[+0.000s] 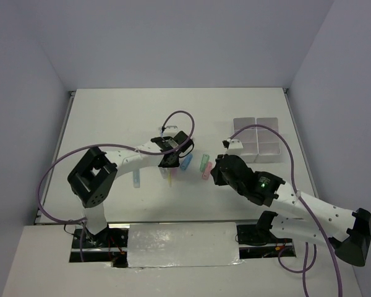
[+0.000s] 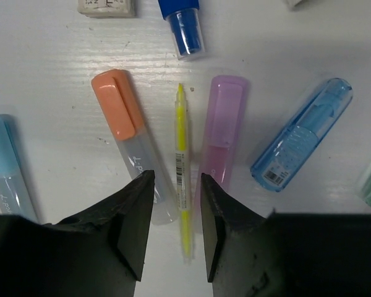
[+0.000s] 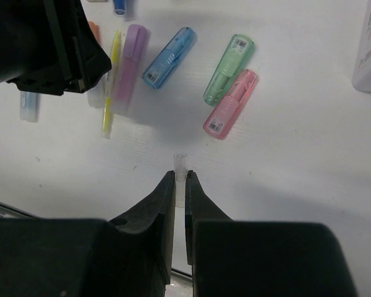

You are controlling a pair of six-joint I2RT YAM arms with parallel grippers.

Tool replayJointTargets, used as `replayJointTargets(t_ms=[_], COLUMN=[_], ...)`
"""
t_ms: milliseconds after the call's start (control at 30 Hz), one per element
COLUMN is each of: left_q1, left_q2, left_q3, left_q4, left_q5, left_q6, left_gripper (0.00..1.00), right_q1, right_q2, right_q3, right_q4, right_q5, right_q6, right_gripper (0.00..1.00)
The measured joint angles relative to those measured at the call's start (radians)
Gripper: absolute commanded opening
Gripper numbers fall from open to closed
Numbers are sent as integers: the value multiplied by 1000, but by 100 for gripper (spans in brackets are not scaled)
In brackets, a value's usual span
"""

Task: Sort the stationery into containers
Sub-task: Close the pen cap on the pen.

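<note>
Left end effector [image 2: 175, 229] low over the middle of the table [image 1: 111, 117], jaws part-open astride the yellow pen [image 2: 182, 167] — not touching it. Orange marker [image 2: 127, 136] and purple marker [image 2: 221, 130] flank the pen. Right end effector [image 3: 179, 185] clamped on a thin whitish pen [image 3: 179, 162]. Containers [image 1: 256, 139] sit near the table's right edge — contents not discernible.

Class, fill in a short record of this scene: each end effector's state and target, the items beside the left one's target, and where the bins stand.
left end effector: open, jaws astride the yellow pen
beside the pen: orange marker one side, purple marker the other
right end effector: shut on a thin clear stick
bins: far right of the table, apart from the loose items
</note>
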Motion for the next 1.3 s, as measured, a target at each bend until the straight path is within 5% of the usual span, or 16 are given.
replayJointTargets(t_ms=[967, 1300], left_q1=[31, 22], left_q2=[48, 29], left_q3=[-73, -104], left_q4=[113, 147], left_q5=[46, 55], left_q6=[-50, -72], left_gripper=[34, 4], right_q1=[-1, -1], right_q2=[40, 40], right_q3=[-8, -7], right_q4=[17, 17], right_q5=[-34, -48], right_q6=[-22, -26], right_gripper=[0, 0])
